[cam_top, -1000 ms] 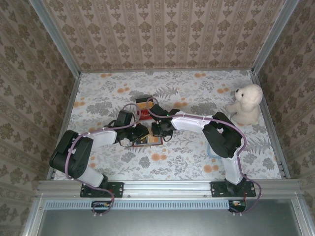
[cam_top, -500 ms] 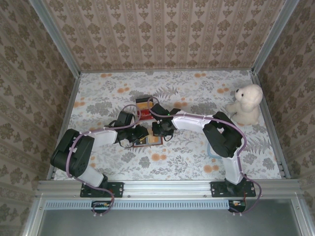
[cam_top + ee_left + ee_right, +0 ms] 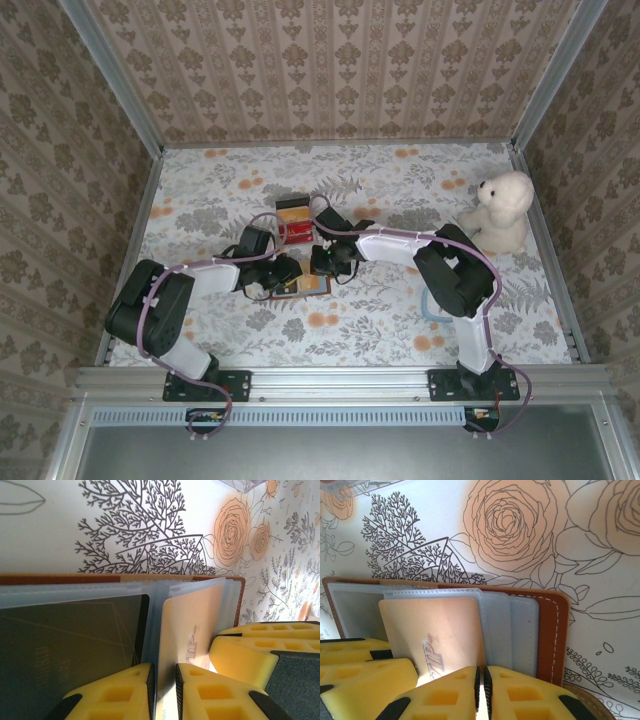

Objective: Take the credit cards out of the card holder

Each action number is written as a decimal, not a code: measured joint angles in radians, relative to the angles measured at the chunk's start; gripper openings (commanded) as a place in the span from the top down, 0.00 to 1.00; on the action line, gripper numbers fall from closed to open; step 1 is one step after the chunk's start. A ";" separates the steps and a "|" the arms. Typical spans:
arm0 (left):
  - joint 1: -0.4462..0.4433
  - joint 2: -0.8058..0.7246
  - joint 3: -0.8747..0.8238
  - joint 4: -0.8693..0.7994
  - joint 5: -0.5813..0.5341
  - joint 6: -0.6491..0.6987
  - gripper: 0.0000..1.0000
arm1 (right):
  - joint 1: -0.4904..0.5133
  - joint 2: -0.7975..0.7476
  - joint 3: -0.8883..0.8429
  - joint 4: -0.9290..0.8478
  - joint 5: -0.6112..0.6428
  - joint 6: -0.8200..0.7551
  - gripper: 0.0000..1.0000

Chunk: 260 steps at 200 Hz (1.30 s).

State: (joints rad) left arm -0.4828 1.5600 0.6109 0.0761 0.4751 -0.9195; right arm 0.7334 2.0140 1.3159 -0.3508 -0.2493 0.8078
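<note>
- Hardly shifts over the last second: right arm [image 3: 400, 247] swung a touch toward the far side in the top view, left arm [image 3: 200, 277] nudged in slightly, both sets of jaws kept over the same spot.
- Lying flat and open on the tabletop [image 3: 220, 190], directly beneath and between the two sets of jaws, where it was a second ago: card holder [image 3: 300, 285], brown leather edge outermost, clear sleeves [image 3: 497, 625] fanned inside.
- Left jaws pressed nearly together, pinching the near edge of the cream card [image 3: 192, 630] marked "VIP". Just to their left, a dark card [image 3: 70, 645] lodged in its own sleeve.
- Right jaws pressed almost shut at a corner of that same cream card, just beside the left jaws. Card alone or sleeve with it: cannot tell.
- Read as a judgement: no card freed yet. Looks like a settling of the grip, not a pull. Cream card first in line, dark card after it.
- Beyond the jaws on the far side, near but apart: small black box [image 3: 293, 222] with red and yellow contents. Well off to the right of the right jaws: white teddy bear [image 3: 500, 212]. Neither in the card's way out.
- Standing in the way: the sleeve's own hold on the card, plus crowding, with four yellow fingers [image 3: 125, 695] on one edge. Risk of dragging the whole holder along instead of sliding the card free.
</note>
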 measured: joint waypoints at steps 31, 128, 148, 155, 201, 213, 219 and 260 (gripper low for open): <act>0.003 0.000 -0.011 0.024 0.006 0.000 0.80 | 0.000 0.000 -0.003 0.005 0.001 0.001 0.83; 0.014 -0.037 -0.120 0.219 0.052 -0.012 0.85 | 0.000 0.000 -0.003 0.000 0.014 0.000 0.83; 0.018 -0.041 -0.140 0.254 0.060 -0.019 0.85 | 0.000 0.000 -0.003 -0.001 0.016 -0.001 0.83; 0.020 -0.043 -0.148 0.270 0.064 -0.023 0.85 | 0.000 0.000 -0.003 -0.001 0.016 -0.001 0.83; 0.024 -0.045 -0.185 0.356 0.109 -0.031 0.86 | 0.000 0.000 -0.002 -0.007 0.019 -0.011 0.83; 0.026 -0.045 -0.195 0.378 0.117 -0.034 0.87 | 0.000 0.000 -0.001 -0.008 0.021 -0.015 0.83; 0.026 -0.045 -0.199 0.388 0.119 -0.036 0.87 | 0.000 0.000 -0.001 -0.008 0.021 -0.016 0.83; 0.026 -0.045 -0.208 0.415 0.137 -0.042 0.89 | 0.000 0.000 0.000 -0.014 0.025 -0.019 0.83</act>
State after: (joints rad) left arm -0.4564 1.5154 0.4030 0.4915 0.6121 -0.9619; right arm 0.7338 2.0136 1.3163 -0.3653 -0.2241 0.7887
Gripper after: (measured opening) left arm 0.115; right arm 0.166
